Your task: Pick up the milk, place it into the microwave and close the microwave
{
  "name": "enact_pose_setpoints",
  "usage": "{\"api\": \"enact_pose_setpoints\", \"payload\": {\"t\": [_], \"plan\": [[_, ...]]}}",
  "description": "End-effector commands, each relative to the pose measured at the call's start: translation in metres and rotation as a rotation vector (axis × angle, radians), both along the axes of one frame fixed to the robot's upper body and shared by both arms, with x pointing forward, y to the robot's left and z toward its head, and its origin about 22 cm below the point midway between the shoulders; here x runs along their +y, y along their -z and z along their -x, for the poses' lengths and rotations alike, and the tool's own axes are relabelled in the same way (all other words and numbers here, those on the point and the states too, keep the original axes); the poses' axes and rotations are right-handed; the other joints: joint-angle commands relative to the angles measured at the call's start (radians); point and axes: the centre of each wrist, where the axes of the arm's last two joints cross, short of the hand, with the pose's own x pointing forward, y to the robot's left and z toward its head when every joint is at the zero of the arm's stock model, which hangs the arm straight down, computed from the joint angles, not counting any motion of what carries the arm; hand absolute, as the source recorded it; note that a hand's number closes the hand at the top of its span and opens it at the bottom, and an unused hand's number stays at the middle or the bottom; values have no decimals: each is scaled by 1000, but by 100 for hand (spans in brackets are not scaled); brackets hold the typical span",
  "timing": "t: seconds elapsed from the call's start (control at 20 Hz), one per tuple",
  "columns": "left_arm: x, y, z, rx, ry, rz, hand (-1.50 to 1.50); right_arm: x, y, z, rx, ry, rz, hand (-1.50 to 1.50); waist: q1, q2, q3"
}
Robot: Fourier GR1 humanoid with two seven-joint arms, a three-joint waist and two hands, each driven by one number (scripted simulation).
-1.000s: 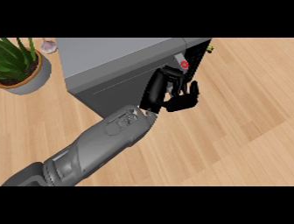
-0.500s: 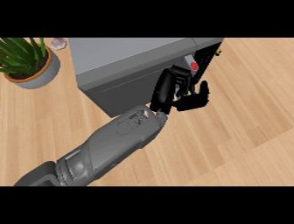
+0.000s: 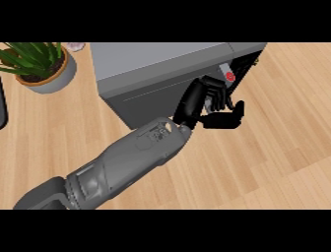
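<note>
One forearm (image 3: pixel 121 165) shows, a thick grey tube with a dull metallic sheen, widening from the wrist toward the elbow. Its shell is built of moulded panels with shallow seams and recessed plates; near the wrist sit small raised details and faint pale marks. A darker grey collar rings the elbow end. The hand (image 3: pixel 211 106) is glossy black, with slim segmented fingers and a thumb.

One camera is looking steeply down from the robot's head, close over the wooden counter (image 3: pixel 284 147).
</note>
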Motion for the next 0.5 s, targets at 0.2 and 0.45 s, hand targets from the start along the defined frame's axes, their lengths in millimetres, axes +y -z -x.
{"api": "enact_pose_setpoints", "payload": {"t": [0.2, 0.45], "plan": [[74, 24, -42, 80, -300, -45, -150, -7, -2, 9, 10, 37, -10, -150, 67, 2, -2], [75, 21, -44, 88, -262, -32, -150, -5, -11, 14, -12, 33, -12, -150, 94, -2, -5]]}}
